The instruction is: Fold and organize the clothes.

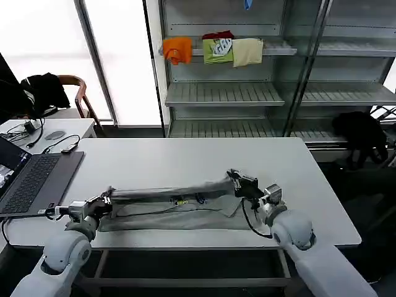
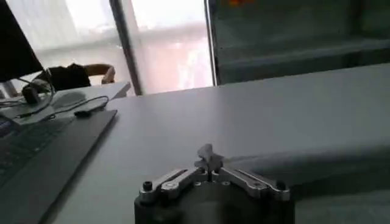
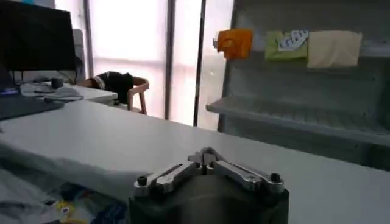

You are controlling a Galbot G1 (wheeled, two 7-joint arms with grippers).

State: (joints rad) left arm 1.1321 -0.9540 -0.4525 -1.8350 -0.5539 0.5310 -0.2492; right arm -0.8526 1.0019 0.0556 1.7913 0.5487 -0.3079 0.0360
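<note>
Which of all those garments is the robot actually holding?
The grey shirt stretched out on the white table, pinched by the left hand and right hand. The orange, green and cream ones sit on the shelf.

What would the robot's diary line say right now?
task: fold shirt | left gripper: shut on shirt | right gripper: shut on shirt, lifted | shirt: stretched over table

From my head view, the small coloured chest print [image 1: 180, 201] on the thin light grey shirt [image 1: 185, 213] is too tiny to read. The open dark laptop [image 1: 31, 179] at the left edge is cut off. Wrist pictures crop each gripper's body along the bottom.
</note>
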